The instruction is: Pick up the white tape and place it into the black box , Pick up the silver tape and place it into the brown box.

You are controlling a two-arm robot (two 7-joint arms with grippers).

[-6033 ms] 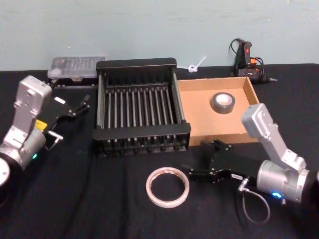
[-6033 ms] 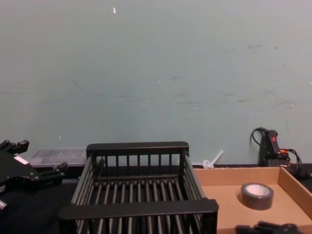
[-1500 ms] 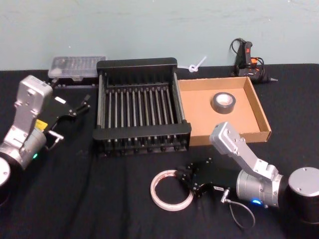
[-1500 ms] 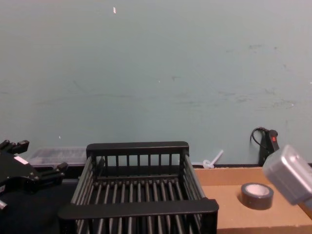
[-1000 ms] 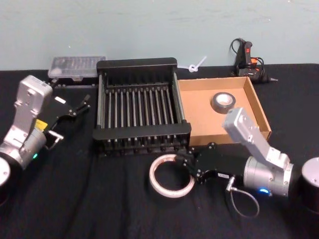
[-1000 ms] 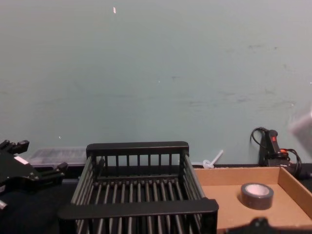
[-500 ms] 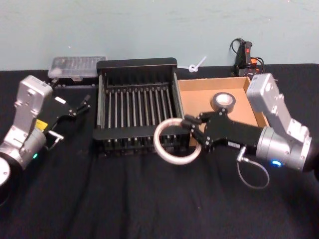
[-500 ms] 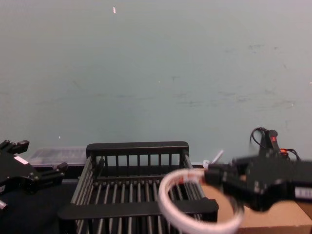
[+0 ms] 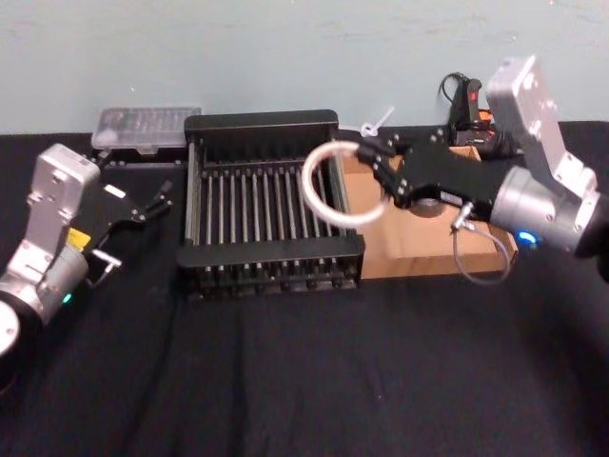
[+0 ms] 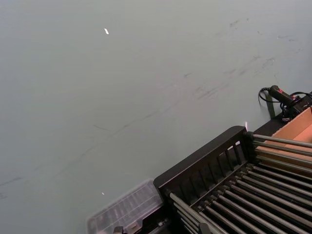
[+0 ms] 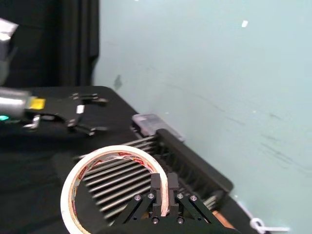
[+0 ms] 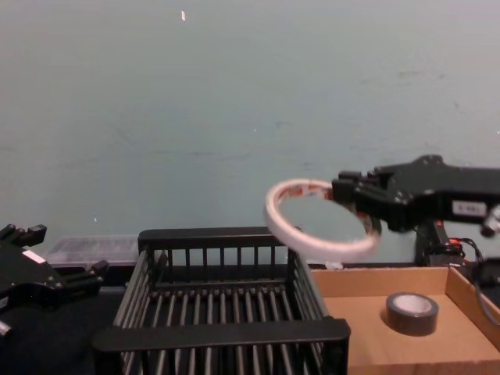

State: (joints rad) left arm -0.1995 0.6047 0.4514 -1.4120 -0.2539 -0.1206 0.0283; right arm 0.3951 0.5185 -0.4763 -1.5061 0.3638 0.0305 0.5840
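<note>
Right gripper (image 9: 378,169) reaches leftward at mid-height, fingers pinched on the white tape (image 9: 341,184), which hangs tilted above the black box's (image 9: 269,249) right rail. Red print rings the tape's core, unreadable. Silver tape (image 12: 412,313) lies below it in the brown box (image 12: 367,341). Left gripper (image 9: 143,205) rests, fully open, well apart.

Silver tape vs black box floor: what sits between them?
Chest view: bare cardboard of the brown box, then the black box's slatted right wall. The silver tape lies beyond.
</note>
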